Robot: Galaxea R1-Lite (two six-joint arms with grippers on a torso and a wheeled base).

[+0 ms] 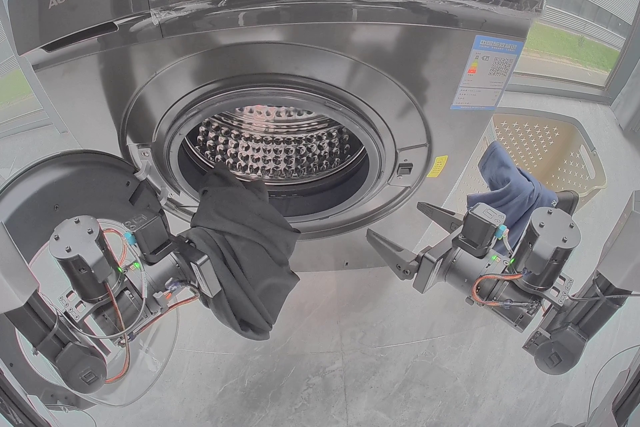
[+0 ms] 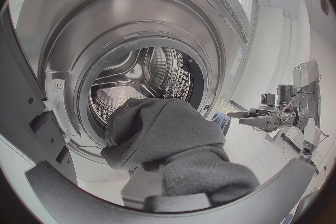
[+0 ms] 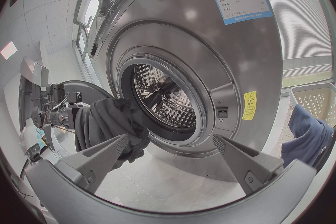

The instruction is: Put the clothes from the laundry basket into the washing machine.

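Black garment [image 1: 247, 248] at the washing machine [image 1: 413, 115] mouth, loading step.
Left gripper [image 1: 207, 261] is clamped on it just outside the drum [image 1: 280, 148]; next, likely push in and release. Right gripper [image 1: 395, 220] is wide open and empty, off the machine's right front. Blue garment [image 1: 510, 181] waits in the laundry basket [image 1: 567, 148] beside the machine.

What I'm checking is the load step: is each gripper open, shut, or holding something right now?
Left gripper: closed on the dark grey garment, at the washing machine door opening.
Right gripper: open, holding nothing.
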